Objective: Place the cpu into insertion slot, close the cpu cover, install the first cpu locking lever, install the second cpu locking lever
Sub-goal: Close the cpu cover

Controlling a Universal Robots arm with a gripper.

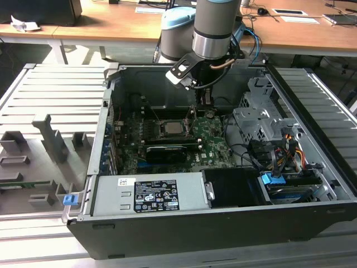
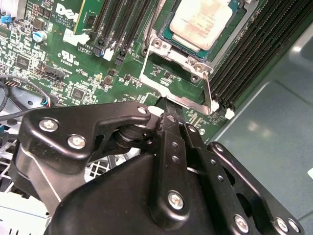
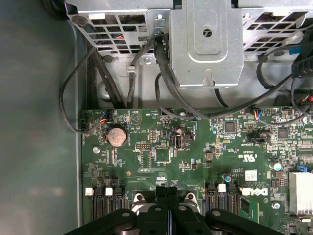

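Cpu (image 2: pixel 200 22) lay in the insertion slot (image 2: pixel 159 44) while the hand (image 3: pixel 167 188), fingers (image 3: pixel 160 198) together and empty, hung beside the open cpu cover (image 2: pixel 161 81).

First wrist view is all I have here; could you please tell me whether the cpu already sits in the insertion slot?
Observer: Yes. In the second wrist view the cpu lies flat in the insertion slot, silvery top up.
Operator: Thank you. Is it covered yet?
Observer: No. The cpu cover stands raised off the slot, leaving the chip bare.
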